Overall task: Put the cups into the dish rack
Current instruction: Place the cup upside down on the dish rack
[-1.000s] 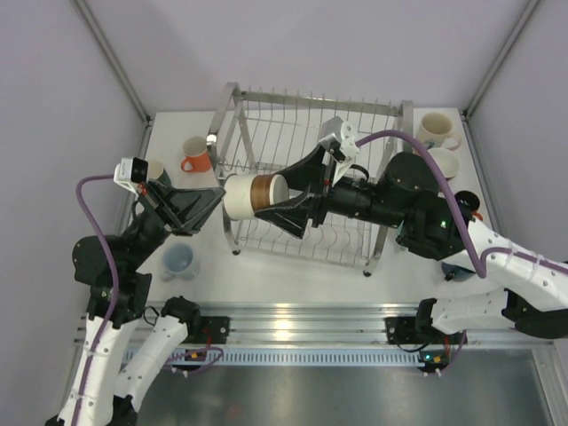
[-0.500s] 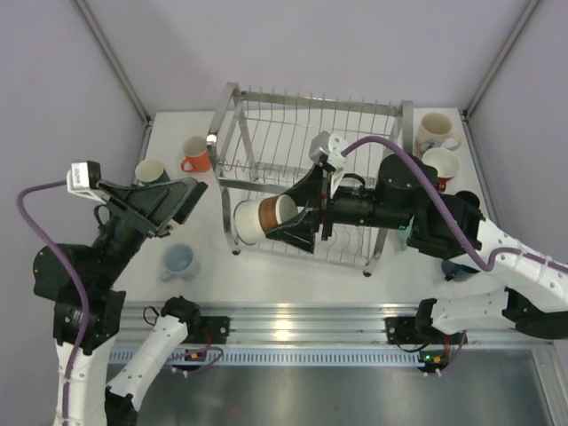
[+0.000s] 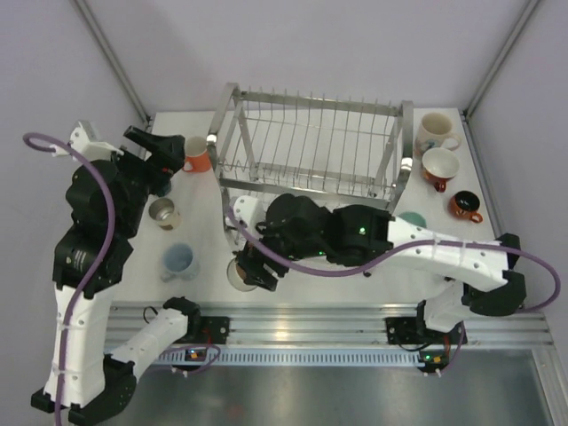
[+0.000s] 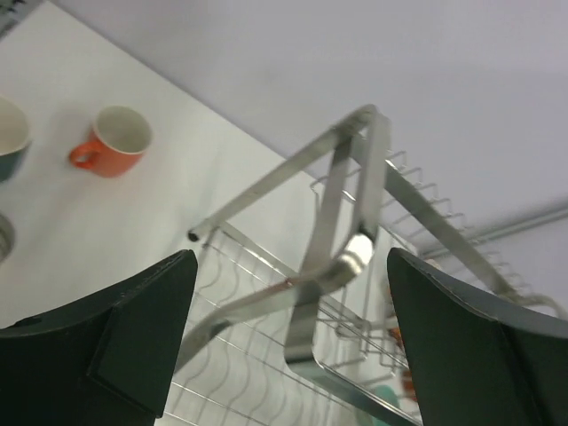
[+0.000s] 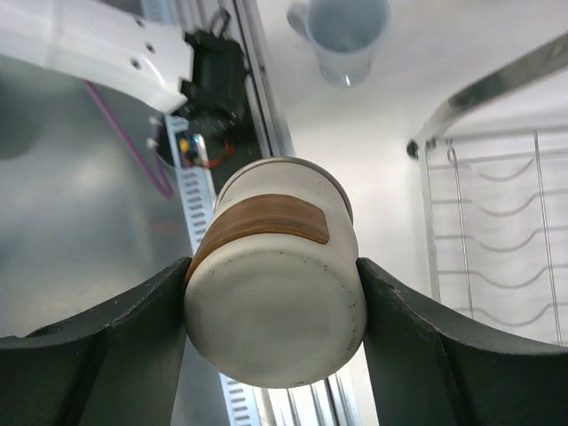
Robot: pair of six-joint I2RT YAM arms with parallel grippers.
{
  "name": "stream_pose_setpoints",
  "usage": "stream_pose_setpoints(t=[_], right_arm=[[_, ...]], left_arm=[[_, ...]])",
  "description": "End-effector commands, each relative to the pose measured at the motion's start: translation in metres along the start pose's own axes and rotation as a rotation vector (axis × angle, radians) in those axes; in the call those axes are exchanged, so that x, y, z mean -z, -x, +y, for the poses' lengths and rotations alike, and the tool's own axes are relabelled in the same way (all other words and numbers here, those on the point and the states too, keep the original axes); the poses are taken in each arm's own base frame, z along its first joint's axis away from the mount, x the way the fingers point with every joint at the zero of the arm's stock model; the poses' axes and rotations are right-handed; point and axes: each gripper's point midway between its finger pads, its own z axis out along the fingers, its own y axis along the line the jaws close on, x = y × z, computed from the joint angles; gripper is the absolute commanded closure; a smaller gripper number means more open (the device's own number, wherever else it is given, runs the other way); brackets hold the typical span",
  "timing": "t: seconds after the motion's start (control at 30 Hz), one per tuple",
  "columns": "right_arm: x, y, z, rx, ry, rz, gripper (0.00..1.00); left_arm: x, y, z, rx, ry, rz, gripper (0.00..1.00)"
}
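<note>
My right gripper (image 5: 273,319) is shut on a cream cup with a brown band (image 5: 275,284), one finger on each side, bottom toward the camera. From above, this cup (image 3: 238,273) hangs low by the table's front edge, in front of the dish rack's near left corner, in the right gripper (image 3: 252,270). The silver wire dish rack (image 3: 311,169) stands mid-table with no cup showing in it. My left gripper (image 3: 162,151) is raised at the left, open and holding nothing. The left wrist view shows the left gripper (image 4: 288,342) facing the rack's corner post (image 4: 355,204) and an orange cup (image 4: 114,142).
On the left stand an orange cup (image 3: 197,158), a grey cup (image 3: 163,213) and a pale blue cup (image 3: 178,262). On the right are a cream cup (image 3: 437,129), a red-and-white cup (image 3: 441,166) and a small dark orange cup (image 3: 463,206). The aluminium rail (image 3: 293,321) runs along the front.
The left gripper moved away from the cream cup, opened wide and swung back up to the left. The right arm carried the cup from the rack's front toward the near table edge.
</note>
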Motion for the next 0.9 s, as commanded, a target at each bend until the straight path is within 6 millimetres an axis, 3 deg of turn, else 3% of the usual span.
stream_pose_setpoints(t=[0.0, 0.1, 0.27, 0.53, 0.6, 0.73, 0.87], right_arm=[[-0.016, -0.026, -0.015, 0.039, -0.135, 0.105, 1.0], [-0.041, -0.056, -0.037, 0.049, -0.248, 0.183, 1.0], [-0.059, -0.078, -0.058, 0.088, -0.347, 0.25, 1.0], [-0.064, -0.085, -0.106, 0.126, -0.566, 0.304, 1.0], [-0.066, -0.088, -0.112, 0.14, -0.593, 0.322, 1.0], [-0.065, -0.093, -0.132, 0.143, -0.641, 0.34, 1.0], [-0.064, -0.093, -0.149, 0.145, -0.677, 0.342, 1.0]], left_arm=[[-0.003, 0.03, 0.02, -0.093, 0.137, -0.121, 0.06], [-0.014, 0.032, 0.026, -0.119, 0.19, -0.136, 0.05], [-0.024, 0.034, 0.019, -0.12, 0.185, -0.132, 0.04], [-0.082, -0.015, 0.022, -0.103, 0.142, 0.127, 0.04], [-0.094, -0.019, 0.037, -0.044, 0.137, 0.178, 0.04], [-0.11, -0.006, 0.087, 0.053, 0.183, 0.208, 0.04], [-0.112, -0.006, 0.106, 0.042, 0.223, 0.203, 0.03]])
